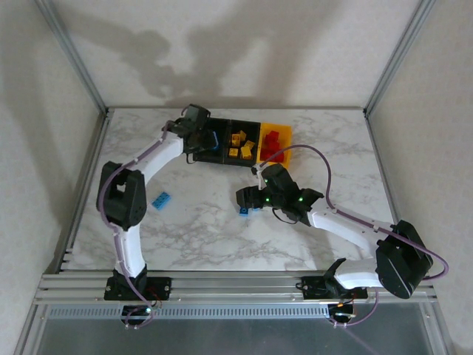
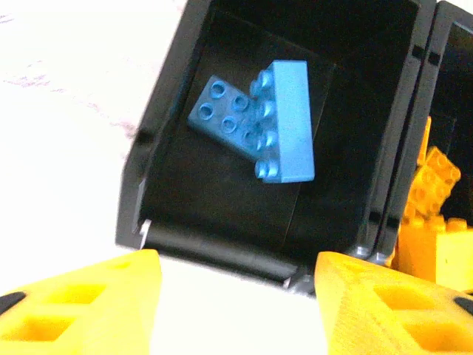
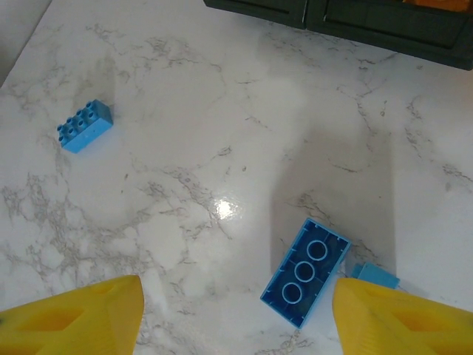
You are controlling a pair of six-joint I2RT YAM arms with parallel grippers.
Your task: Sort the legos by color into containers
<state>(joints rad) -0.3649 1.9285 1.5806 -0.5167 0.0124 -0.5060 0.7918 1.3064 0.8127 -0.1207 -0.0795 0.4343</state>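
Both grippers are standing open with nothing held. The left gripper (image 2: 238,259) looks done with a drop, so it is best rising straight up and clearing the rim of the left black bin (image 2: 148,170) before swinging toward the loose blue brick (image 1: 160,199) on the marble table (image 1: 192,237). Its yellow fingers are hovering apart just over the bin's near rim. Beyond them, inside the bin, a flat blue brick (image 2: 222,115) is lying studs up with a tipped blue brick (image 2: 287,122) leaning on its edge against it.

The right gripper (image 3: 238,285) appears to be lining up a pick. It is needing to slide rightward and turn its wrist so the wide-spread fingers are closing across the long sides. The overturned blue brick (image 3: 307,271) is lying hollow side up and skewed, just inside the right finger rather than centred. A small blue piece (image 3: 375,276) is sitting at its corner, and I cannot tell whether the two are touching.
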